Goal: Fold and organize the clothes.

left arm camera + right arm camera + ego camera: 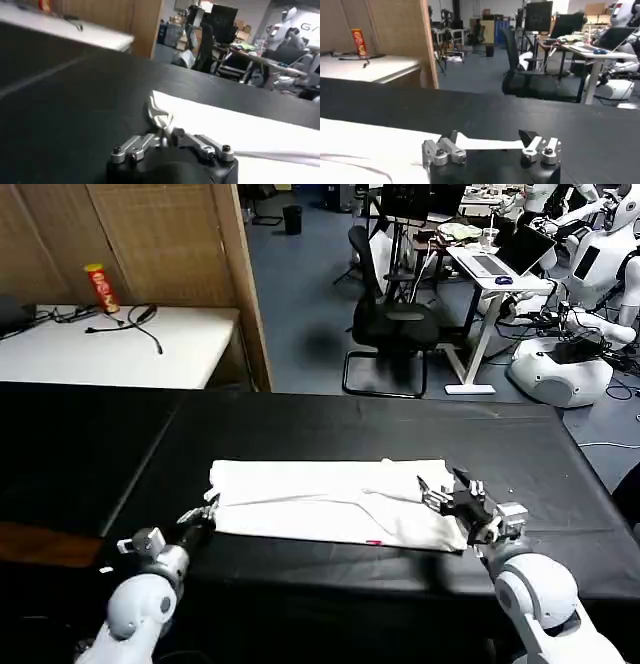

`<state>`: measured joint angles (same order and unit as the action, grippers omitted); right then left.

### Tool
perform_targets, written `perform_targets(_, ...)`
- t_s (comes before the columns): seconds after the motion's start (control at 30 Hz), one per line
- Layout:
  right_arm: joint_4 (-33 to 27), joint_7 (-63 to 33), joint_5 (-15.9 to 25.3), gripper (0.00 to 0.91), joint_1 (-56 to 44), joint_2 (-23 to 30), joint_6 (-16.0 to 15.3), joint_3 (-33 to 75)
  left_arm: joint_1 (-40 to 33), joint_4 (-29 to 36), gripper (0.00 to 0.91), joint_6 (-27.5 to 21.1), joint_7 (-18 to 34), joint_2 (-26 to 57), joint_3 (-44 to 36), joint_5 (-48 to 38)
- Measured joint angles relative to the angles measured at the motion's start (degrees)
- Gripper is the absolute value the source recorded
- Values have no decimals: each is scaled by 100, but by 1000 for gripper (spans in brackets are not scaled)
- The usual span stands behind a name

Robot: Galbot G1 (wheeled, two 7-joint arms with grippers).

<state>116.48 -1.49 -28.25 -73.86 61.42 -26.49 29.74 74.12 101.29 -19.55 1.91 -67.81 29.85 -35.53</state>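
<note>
The clothes are one white T-shirt (330, 499), folded into a long flat band across the black table (300, 424). A small red tag (373, 541) shows at its near edge. At the shirt's left end, my left gripper (207, 507) is shut, and the left wrist view shows a bunched fold of white cloth (159, 116) pinched at the gripper (167, 131). My right gripper (441, 490) hovers low over the shirt's right end. In the right wrist view the right gripper (490, 141) is open, its fingers wide apart over the white shirt edge (485, 145).
A white side table (190, 344) with black cables and a red can (100, 287) stands at the back left beside a wooden partition (180, 244). An office chair (390, 324), a desk and other robots (570, 354) are behind the table. Bare black tabletop surrounds the shirt.
</note>
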Motion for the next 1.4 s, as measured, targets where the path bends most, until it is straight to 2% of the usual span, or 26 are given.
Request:
perform_targets(0.23,0,-31,-7,878,-12,18,-15,27,274,221,0,274,16,593,314,1254)
perform_targets(0.37,0,-33,8,878,-53,82,-15,2,537,278,0,489,9,1289,759,1546)
perform_targets(0.47,-3,-37,92,878,-101,167,-4,-22,718,382,0,473,83,1700,1014,1619)
perform_targets(0.6,34,-36,183,878,-171,258,5,-17,788,668,0,220,253,1762,995,1781)
perform_targets(0.87,95,-43,378,878,-385,353,9,115,559,1428,0,-108,487,895,-51,1702)
perform_targets(1.13,100,-42,468,878,-539,370,10,283,-133,1260,0,-264,731,-8,-1489,1397)
perform_targets(1.4,99,-37,496,878,-590,381,21,361,-657,1094,0,-410,927,-686,-2401,1031)
